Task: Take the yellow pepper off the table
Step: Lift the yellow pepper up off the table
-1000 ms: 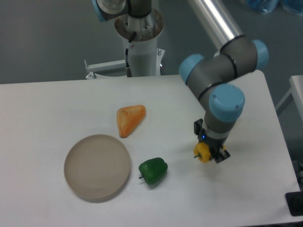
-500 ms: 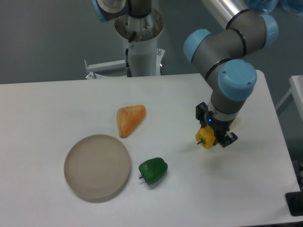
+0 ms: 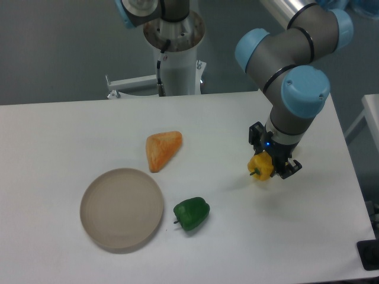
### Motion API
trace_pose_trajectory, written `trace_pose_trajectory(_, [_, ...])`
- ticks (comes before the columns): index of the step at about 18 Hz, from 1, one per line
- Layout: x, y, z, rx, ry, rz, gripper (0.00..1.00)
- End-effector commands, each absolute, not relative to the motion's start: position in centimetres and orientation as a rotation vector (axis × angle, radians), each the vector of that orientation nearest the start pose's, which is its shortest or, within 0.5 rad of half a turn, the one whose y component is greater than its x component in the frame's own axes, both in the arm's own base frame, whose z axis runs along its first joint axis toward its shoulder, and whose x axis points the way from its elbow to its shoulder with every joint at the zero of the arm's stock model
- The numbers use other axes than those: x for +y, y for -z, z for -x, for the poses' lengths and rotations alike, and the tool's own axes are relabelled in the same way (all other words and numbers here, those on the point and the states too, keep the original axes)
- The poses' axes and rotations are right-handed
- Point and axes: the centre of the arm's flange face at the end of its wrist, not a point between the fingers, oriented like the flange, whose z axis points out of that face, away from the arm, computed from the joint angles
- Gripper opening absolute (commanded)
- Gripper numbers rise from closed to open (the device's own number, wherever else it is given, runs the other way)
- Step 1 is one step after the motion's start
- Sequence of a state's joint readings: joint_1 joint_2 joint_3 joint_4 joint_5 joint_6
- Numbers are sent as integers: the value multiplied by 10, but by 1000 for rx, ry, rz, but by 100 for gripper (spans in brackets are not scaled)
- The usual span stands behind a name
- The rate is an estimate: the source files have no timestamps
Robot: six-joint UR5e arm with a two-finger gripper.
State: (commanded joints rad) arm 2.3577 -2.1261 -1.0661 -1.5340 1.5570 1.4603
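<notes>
Leftmost, a round beige plate [image 3: 122, 207] sits near the front of the table [image 3: 59, 136], with an orange wedge [image 3: 162, 149] farther back and a green pepper [image 3: 191, 213] just right of the plate. Over on the right, the gripper [image 3: 269, 167] pinches the yellow pepper [image 3: 260, 166], which appears to hang clear of the tabletop, judging by the faint shadow below, so the pickup looks essentially done.

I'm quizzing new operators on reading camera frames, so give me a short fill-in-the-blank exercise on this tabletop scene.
1. The gripper is shut on the ____ pepper.
2. The green pepper lies just to the right of the round beige ____.
3. The orange wedge-shaped piece rests on the white ____.
4. The plate holds ____ of the food items.

Missing words: yellow; plate; table; none
</notes>
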Motion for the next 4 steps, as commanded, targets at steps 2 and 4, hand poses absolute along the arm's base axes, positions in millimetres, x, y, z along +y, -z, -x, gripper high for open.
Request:
trace_pose_trajectory(2, [600,-403,411,1035,27,2958,25])
trace_pose_trajectory(4, [600,-402,411,1035,27,2958,25])
